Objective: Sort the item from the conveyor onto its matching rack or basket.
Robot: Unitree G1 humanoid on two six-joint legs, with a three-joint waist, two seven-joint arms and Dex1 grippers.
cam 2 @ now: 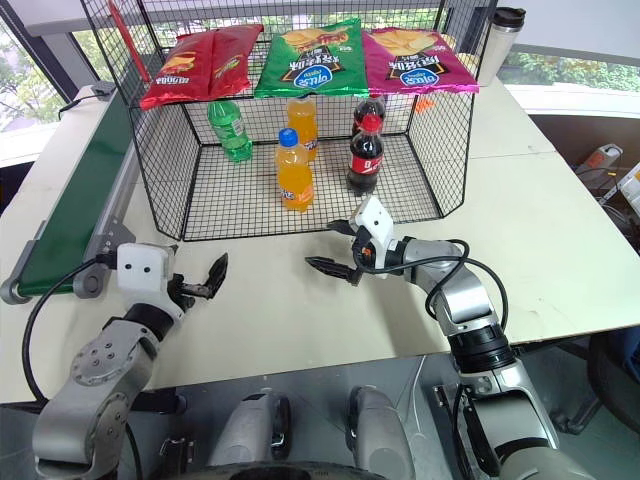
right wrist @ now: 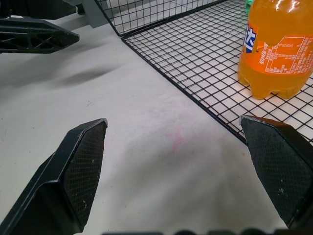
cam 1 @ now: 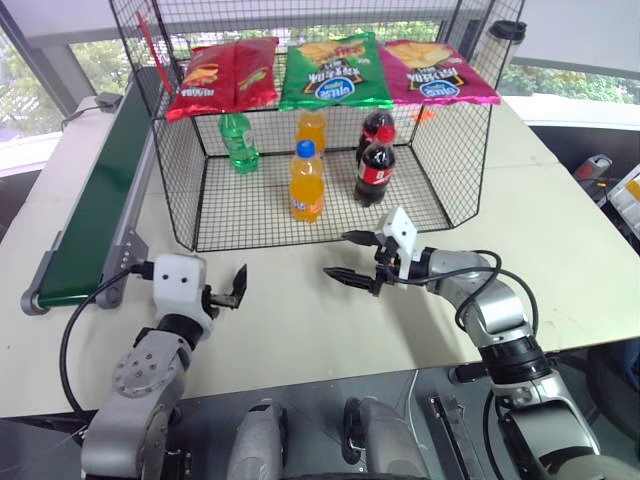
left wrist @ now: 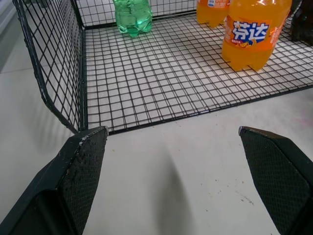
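Left gripper (cam 1: 228, 289) and right gripper (cam 1: 352, 257) hover over bare table (cam 1: 300, 330) before the wire-mesh cage (cam 1: 200, 190), jaws spread wide, holding nothing. Green soda bottle (cam 1: 238, 142) stands inside the cage at back left, near orange bottle (cam 1: 306, 182) and cola bottle (cam 1: 375, 165). Conveyor (cam 1: 95, 200) carries nothing. Judgement: placement looks done; next move calls for waiting on another item.
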